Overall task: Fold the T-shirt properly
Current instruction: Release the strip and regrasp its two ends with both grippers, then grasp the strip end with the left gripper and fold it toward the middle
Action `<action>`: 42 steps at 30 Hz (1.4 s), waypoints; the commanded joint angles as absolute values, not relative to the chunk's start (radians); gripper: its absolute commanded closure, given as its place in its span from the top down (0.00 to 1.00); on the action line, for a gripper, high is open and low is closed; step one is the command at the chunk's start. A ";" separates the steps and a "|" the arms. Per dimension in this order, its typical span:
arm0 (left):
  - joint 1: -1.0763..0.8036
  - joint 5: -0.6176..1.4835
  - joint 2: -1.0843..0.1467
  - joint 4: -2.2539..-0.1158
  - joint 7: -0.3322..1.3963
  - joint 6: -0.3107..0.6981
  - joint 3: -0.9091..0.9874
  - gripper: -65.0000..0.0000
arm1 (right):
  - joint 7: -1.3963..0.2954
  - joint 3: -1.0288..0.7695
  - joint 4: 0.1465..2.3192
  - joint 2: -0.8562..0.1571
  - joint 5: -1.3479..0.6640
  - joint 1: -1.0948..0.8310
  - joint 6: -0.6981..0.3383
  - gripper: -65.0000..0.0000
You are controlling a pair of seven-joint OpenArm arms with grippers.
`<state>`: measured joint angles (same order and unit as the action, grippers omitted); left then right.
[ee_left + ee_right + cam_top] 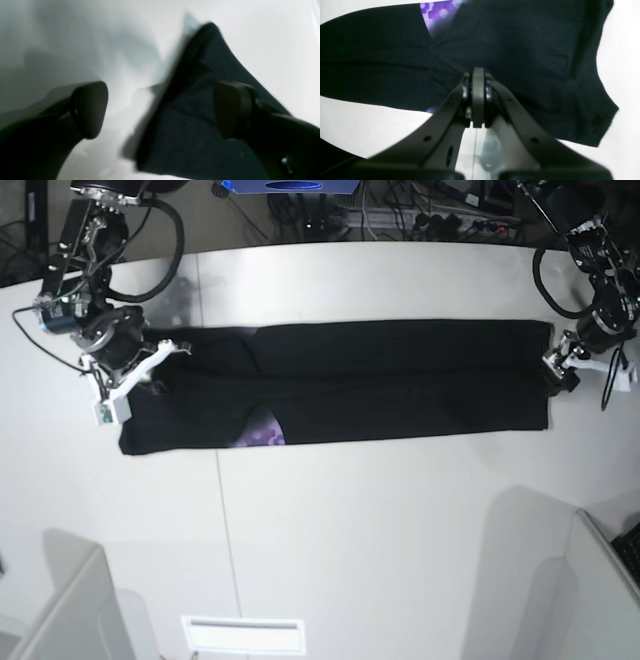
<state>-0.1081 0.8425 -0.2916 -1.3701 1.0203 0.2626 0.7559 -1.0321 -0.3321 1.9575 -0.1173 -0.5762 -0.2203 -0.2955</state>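
Currently T-shirt (400, 380) lies as long band on bench (380, 520). My left pincer (160, 110) released over end corner; right pincer (478, 97) shut and empty above opposite end.

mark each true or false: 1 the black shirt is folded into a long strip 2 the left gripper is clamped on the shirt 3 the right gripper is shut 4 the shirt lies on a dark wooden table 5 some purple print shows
1. True: the black cloth T-shirt lies as a long narrow band.
2. False: the left gripper stands open, a shirt corner between its spread fingers.
3. True: the right gripper is shut, over the cloth.
4. False: the table is white.
5. True: a purple print patch shows at the band's near edge.
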 commanded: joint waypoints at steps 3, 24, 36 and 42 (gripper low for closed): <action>-0.094 0.860 -0.314 -1.369 0.981 0.266 0.714 1.00 | -1.010 -0.337 1.975 -0.127 -0.590 -0.213 -0.297 0.00; -0.105 0.860 -0.341 -1.270 0.889 0.265 0.529 0.40 | -1.009 -0.338 1.975 -0.125 -0.590 -0.225 -0.297 0.00; -0.099 0.858 -0.418 -1.270 0.843 0.265 0.532 0.00 | -1.007 -0.338 1.975 -0.124 -0.591 -0.239 -0.297 0.00; -0.107 0.860 -0.473 -1.325 0.832 0.265 0.538 0.00 | -1.012 -0.361 1.975 -0.120 -0.593 -0.240 -0.297 0.00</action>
<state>-0.1177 0.8417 -0.4496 -1.3045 0.8528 0.2611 0.5312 -1.0298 -0.3534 1.9575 -0.1112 -0.5781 -0.2474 -0.2951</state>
